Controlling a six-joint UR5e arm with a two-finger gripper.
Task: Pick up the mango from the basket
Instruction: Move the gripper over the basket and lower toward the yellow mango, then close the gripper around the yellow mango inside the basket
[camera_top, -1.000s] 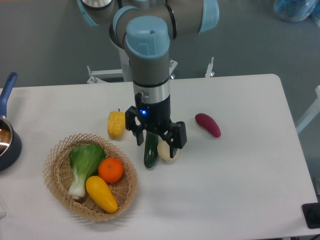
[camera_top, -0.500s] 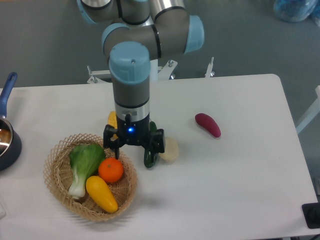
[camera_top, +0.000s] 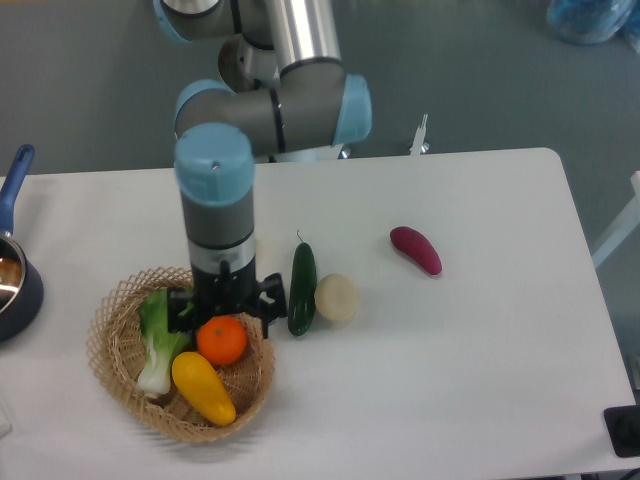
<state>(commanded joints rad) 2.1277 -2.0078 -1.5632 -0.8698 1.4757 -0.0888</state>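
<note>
Tabletop: I see a white surface carrying everything, with grey floor behind it.
Arm: from my feed it reaches down from the top of the frame, wrist pointing straight down over the upper part of the basket.
Basket: round tan wicker, near the front left of the tabletop; it holds the greens, the orange and the mango.
Pot: dark, with a blue handle, cut off by the left edge, apart from the basket.
End effector: black, hanging above the basket's upper half, just over the orange; I read its two fingers as spread apart with nothing between them, one to each side of the orange's top.
Leafy green: lies in the left half of the basket, white stalk toward the front, partly hidden by the end effector.
Mango: yellow, elongated, lying diagonally in the front of the basket, touching the orange above it; not gripped.
Cucumber: dark green, lying on the tabletop just right of the basket.
Purple vegetable: on the tabletop, well to the right.
Orange: round, mid-basket, between greens and the right rim.
Pale round item: touching the cucumber's right side.
</note>
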